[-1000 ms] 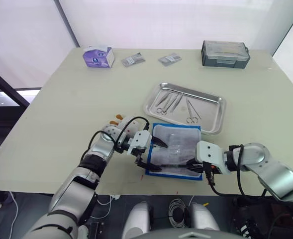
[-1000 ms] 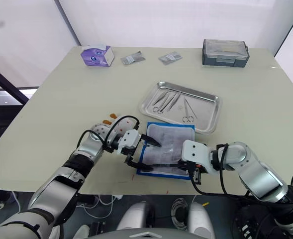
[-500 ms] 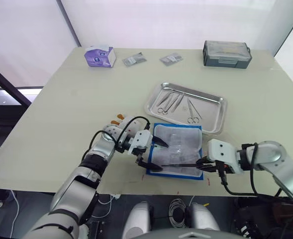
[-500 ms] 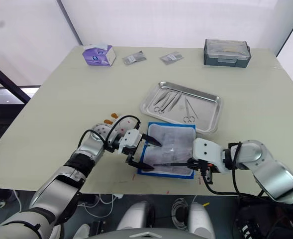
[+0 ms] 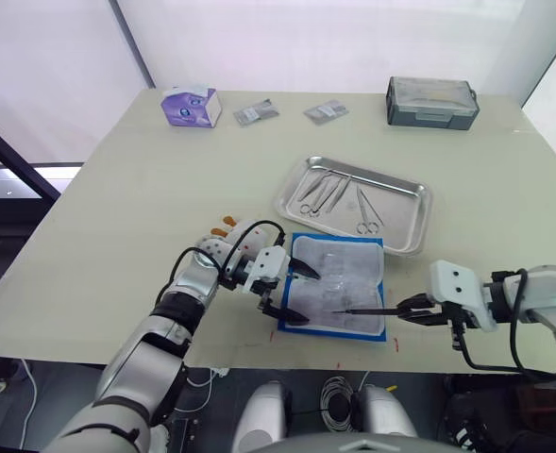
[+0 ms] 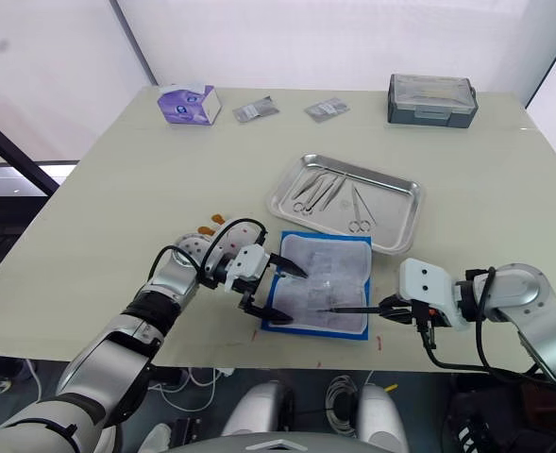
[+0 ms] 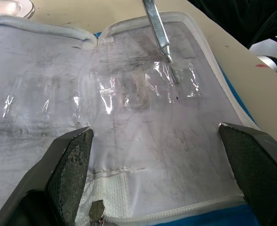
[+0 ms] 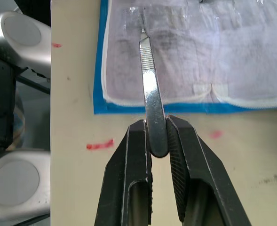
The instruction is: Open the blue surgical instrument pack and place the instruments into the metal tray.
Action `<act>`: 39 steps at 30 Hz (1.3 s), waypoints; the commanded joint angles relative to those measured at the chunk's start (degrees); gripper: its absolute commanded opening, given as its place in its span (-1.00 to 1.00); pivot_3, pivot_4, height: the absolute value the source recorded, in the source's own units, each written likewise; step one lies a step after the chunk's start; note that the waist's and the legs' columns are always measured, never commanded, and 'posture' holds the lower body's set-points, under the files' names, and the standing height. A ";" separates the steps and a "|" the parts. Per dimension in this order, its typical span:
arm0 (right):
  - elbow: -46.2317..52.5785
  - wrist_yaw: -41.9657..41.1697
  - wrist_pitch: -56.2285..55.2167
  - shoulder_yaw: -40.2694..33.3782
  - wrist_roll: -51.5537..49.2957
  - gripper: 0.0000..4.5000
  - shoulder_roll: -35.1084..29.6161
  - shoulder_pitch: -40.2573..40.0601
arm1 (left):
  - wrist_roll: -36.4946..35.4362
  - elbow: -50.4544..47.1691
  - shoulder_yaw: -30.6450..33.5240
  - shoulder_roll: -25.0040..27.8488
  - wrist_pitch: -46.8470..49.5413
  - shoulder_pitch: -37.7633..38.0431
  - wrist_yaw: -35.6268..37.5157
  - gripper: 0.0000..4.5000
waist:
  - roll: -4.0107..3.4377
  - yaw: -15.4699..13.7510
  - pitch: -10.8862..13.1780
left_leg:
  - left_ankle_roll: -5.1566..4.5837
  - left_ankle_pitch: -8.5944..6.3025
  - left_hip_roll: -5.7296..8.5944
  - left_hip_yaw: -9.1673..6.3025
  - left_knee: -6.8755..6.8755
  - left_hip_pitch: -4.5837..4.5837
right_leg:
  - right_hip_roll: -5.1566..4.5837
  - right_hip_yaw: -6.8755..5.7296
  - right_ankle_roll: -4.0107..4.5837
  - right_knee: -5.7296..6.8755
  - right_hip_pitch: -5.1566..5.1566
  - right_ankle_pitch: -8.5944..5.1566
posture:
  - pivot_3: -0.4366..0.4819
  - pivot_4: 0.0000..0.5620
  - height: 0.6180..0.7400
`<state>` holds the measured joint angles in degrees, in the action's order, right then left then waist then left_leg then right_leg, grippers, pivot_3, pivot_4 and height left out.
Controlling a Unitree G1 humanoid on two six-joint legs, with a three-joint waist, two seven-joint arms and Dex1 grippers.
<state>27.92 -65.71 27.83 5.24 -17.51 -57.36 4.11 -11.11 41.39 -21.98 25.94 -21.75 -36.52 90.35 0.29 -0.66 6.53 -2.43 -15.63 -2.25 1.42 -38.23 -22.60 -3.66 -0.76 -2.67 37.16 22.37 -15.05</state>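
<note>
Blue surgical instrument pack [image 5: 335, 297] lies unfolded flat at the table's near edge, pale clear-pocketed lining up, just in front of the metal tray [image 5: 353, 203].

One slim silver instrument, a scalpel-like handle [image 8: 148, 103], is clamped at its butt end between the right gripper [image 8: 157, 146] fingers; jaws closed tight on it. Its thin tip reaches over the lining near the pack's near edge; whether the tip touches the plastic cannot be told. Right gripper [image 5: 415, 309] sits off the pack's right side, above bare table.

Left gripper [image 5: 294, 294] spread wide at the pack's left edge, one finger about midway along it, one at the near corner, holding nothing. In the left wrist view both dark pads [image 7: 72, 160] flank the lining, zipper pull between them.

Tray holds several instruments [image 5: 339, 194]: ring-handled scissors and forceps, laid roughly crosswise.

Far edge of table [image 5: 145, 217]: purple tissue box [image 5: 192, 106], two small foil packets [image 5: 256, 113], grey lidded box [image 5: 431, 100]. Red marks on the table [image 8: 98, 144] near the pack.
</note>
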 commanded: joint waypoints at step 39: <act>-3.45 22.46 8.80 -14.29 -8.72 -0.99 14.78 3.51 | 5.95 5.01 -2.14 1.84 -0.28 2.79 1.06 1.00 | -0.31 0.05 -0.04 | 0.00 0.00 -0.01 0.00 0.03 0.04 | 0.04 0.02 -0.02 -0.03 -0.03 0.02 | -0.05 -0.47 0.79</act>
<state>22.77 -46.09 35.15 -9.48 -25.97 -43.63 6.11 -11.13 41.67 -21.80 25.95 -21.89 -36.34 90.39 -0.01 -0.61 6.49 -2.43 -15.63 -2.27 1.42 -38.20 -22.56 -3.62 -0.74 -2.69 37.13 22.34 -15.03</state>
